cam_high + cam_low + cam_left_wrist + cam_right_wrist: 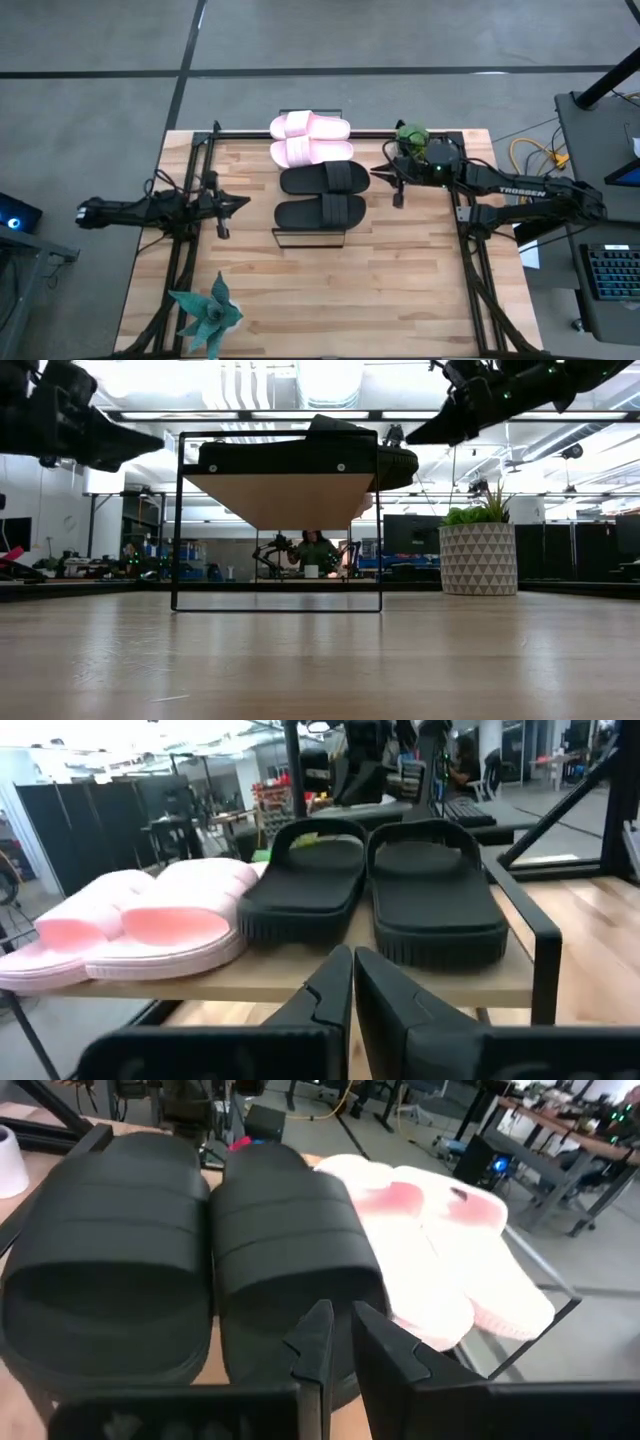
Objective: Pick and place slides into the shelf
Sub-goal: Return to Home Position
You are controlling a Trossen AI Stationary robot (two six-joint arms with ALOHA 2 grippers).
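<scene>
All four slides lie sole-down, side by side, on the shelf [310, 238] at the far middle of the table. The two pale pink slides [311, 138] are at its far end and the two black slides [323, 195] at its near end. The left wrist view shows the black pair [390, 890], the pink pair [140, 930] and the plank top [200, 985]. My left gripper [235, 203] hovers left of the shelf, shut and empty. My right gripper [385, 175] hovers right of it, just off the end of the black slides [200, 1230], also shut and empty.
A green plant in a patterned pot [410, 133] stands by the right arm at the far right of the table. A teal star-shaped plant [207, 315] sits at the near left corner. The low view shows a person [315, 550] seated far behind the shelf [280, 500].
</scene>
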